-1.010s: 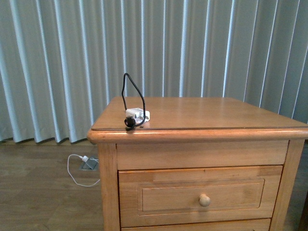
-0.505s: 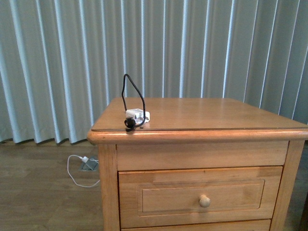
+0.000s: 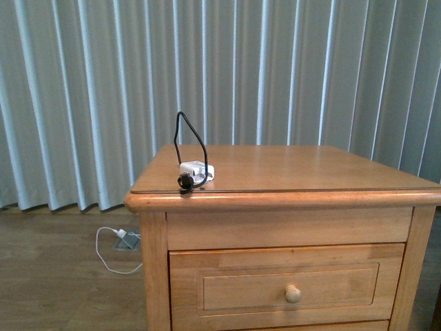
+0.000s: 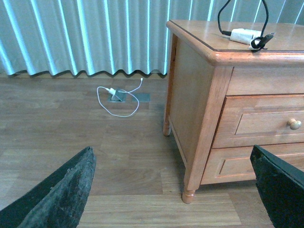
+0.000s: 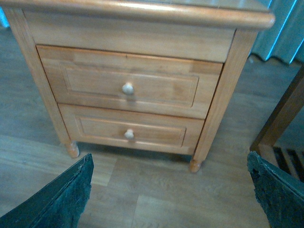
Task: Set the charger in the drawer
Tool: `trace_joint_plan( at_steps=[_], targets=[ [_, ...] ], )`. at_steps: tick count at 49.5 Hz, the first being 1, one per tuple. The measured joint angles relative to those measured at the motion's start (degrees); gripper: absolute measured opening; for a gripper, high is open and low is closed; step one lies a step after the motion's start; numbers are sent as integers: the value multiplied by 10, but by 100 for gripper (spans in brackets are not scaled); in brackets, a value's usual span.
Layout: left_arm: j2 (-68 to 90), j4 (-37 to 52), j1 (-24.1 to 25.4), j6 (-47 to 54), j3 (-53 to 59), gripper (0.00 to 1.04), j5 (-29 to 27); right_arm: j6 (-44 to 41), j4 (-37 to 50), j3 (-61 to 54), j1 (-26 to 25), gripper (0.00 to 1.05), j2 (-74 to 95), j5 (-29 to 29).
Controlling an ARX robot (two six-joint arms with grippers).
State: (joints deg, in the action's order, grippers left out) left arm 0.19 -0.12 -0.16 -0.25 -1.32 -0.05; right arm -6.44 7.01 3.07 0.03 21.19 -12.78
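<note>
Charger lying on top of a wooden nightstand, near its front left corner, well apart from both grippers. It is a small white block with a thin black cable rising from it in a tall, narrow loop. The upper drawer below is closed, a round knob at its centre. Left gripper and right gripper each have their fingers spread wide apart, holding nothing.

Left pincer: two black wedge-shaped fingers, tapering toward tips; inner edges straight; surface matte, rough, grainy.
Right pincer: two fingers of same wedge form; dark, faint blue-green cast, coarse texture.
</note>
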Motion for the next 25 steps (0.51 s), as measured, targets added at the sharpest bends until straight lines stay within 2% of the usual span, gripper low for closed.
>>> trace_joint_plan(
  at_steps=[15, 25],
  targets=[
    [0, 0, 0, 0, 0, 99, 0, 34, 198, 118, 108, 96, 427, 104],
    [0, 0, 0, 0, 0, 99, 0, 61, 249, 224, 164, 96, 621, 156]
  ],
)
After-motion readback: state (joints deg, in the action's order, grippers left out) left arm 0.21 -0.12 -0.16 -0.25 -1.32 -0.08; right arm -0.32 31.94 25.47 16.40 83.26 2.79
